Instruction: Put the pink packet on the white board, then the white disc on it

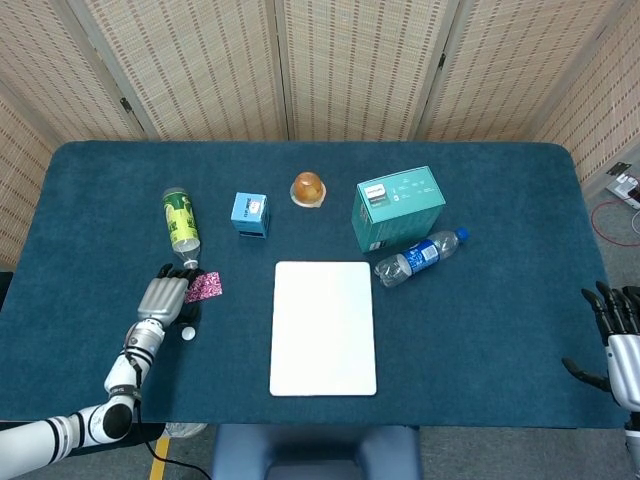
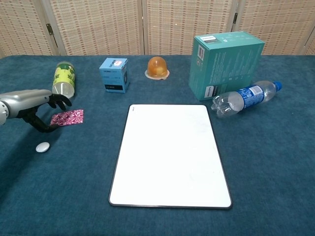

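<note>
The pink packet lies flat on the blue cloth, left of the white board. The small white disc rests a little nearer to me than the packet. My left hand hovers over the packet's left end with its fingers apart and its thumb low beside the packet's edge; it holds nothing. At the table's right front corner my right hand is open, fingers spread, seen only in the head view.
A green-label bottle lies just beyond the left hand. Further back stand a small blue box, an orange jelly cup and a teal box. A blue-label water bottle lies by the board's far right corner.
</note>
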Motion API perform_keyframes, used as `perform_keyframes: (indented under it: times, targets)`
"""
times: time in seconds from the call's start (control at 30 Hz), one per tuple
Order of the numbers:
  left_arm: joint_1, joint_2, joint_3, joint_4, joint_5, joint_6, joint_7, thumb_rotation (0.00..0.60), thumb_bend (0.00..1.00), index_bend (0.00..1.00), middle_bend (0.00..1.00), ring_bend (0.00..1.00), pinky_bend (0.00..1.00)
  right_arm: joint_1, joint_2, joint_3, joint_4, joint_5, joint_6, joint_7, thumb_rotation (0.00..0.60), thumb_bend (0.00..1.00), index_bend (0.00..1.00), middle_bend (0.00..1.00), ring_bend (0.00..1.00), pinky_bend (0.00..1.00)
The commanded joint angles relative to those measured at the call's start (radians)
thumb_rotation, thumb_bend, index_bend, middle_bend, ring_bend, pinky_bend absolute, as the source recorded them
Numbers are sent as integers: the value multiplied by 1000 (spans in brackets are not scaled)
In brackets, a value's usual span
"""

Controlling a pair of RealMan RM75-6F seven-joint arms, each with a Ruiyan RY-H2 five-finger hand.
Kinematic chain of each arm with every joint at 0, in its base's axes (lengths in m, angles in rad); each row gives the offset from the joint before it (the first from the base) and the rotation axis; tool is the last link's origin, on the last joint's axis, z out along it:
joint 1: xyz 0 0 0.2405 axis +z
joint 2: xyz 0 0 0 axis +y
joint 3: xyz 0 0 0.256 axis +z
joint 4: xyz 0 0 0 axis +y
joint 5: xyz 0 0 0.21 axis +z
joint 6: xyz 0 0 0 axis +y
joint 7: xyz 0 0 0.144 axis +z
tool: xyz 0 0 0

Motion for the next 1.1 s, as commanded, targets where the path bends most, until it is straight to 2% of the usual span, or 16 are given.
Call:
perform_keyframes:
  times: [0.03,0.37,0.87,1.1]
  targets:
    - [-7,-6,1,10,-11,-2,4,600,467,174,217,182,86,0,0,0,0,1,-1,0,600,66,86,58,52,6]
    - [-22,-10,6,13,-39,-17,-5,600,467,175,215,179,82,-3,-1,1,2,8,-4,3,600,66,86,58,51,5]
    - [-10,48,51,-108,64,-19,-65,600,467,200,217,188,72,-5,-3,2,0,13,-6,0,600,67,86,58,51,6]
    - [-12,9,45,-73,95,65,-23,600,452,201,204,146,68,-8,-1,2,-2,14,-3,0,600,66,86,58,51,5]
